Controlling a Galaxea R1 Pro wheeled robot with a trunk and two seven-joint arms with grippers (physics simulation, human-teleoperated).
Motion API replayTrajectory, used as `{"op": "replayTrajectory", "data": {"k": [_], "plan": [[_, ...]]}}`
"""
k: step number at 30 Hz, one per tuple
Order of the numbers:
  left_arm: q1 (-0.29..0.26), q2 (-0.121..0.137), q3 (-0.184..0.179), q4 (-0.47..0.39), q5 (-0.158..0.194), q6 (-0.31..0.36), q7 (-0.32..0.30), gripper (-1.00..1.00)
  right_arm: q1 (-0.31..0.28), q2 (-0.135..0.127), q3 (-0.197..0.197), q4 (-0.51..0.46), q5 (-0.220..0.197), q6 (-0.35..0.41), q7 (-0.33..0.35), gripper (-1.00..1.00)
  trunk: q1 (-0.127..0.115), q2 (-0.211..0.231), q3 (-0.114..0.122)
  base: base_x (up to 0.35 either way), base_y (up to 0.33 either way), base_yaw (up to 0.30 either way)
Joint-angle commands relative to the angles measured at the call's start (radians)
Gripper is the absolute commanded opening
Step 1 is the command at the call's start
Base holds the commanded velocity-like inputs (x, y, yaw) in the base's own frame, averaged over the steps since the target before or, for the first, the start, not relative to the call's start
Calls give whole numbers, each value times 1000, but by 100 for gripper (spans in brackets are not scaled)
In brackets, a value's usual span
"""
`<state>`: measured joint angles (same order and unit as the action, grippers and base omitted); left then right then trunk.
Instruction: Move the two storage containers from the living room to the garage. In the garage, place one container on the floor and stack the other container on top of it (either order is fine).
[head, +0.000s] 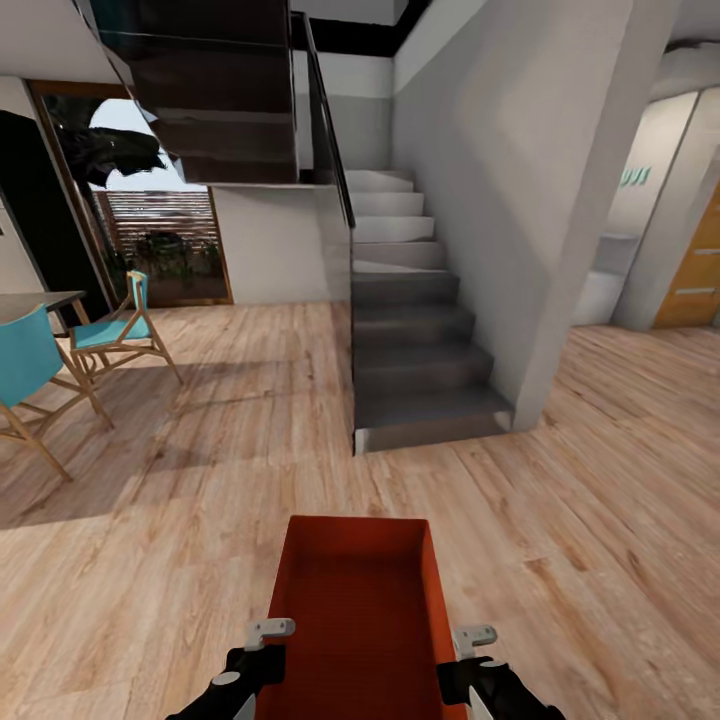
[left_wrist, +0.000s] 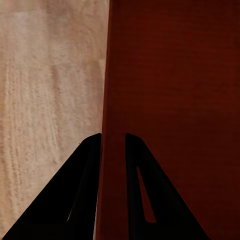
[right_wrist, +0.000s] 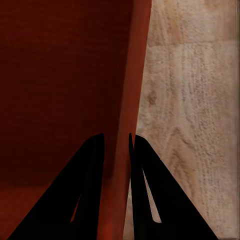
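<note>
A storage container (head: 355, 610) is carried over wood flooring (head: 600, 520), pinched by its side walls in the left gripper (left_wrist: 112, 145) and right gripper (right_wrist: 117, 145); the garage is yet to be reached.

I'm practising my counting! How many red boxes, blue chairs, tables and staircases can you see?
Red storage container: 1
Blue chairs: 2
Table: 1
Staircase: 1
Total: 5

storage container (head: 355, 610) near end cut off, blue chair (head: 25, 365) cropped
</note>
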<state>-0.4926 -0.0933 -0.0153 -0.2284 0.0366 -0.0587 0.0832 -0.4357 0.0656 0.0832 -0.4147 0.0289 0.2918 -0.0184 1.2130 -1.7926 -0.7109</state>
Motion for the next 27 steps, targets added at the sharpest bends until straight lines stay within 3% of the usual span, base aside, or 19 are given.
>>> {"op": "replayTrajectory", "data": {"k": [1,14,27], "plan": [[-1,10,-18,-2,5,-3,-10,-100,0,-14,23,1,-20,6,84,-100,0,0,0,0,0,-213],[-1,10,-18,-2,5,-2,-10,-100,0,-13,23,1,-19,6,84,-100,0,0,17,0,0,-195],[-1,10,-18,-2,4,-1,-11,-100,0,-13,24,0,-18,6,84,-100,0,0,28,0,0,-103]]}}
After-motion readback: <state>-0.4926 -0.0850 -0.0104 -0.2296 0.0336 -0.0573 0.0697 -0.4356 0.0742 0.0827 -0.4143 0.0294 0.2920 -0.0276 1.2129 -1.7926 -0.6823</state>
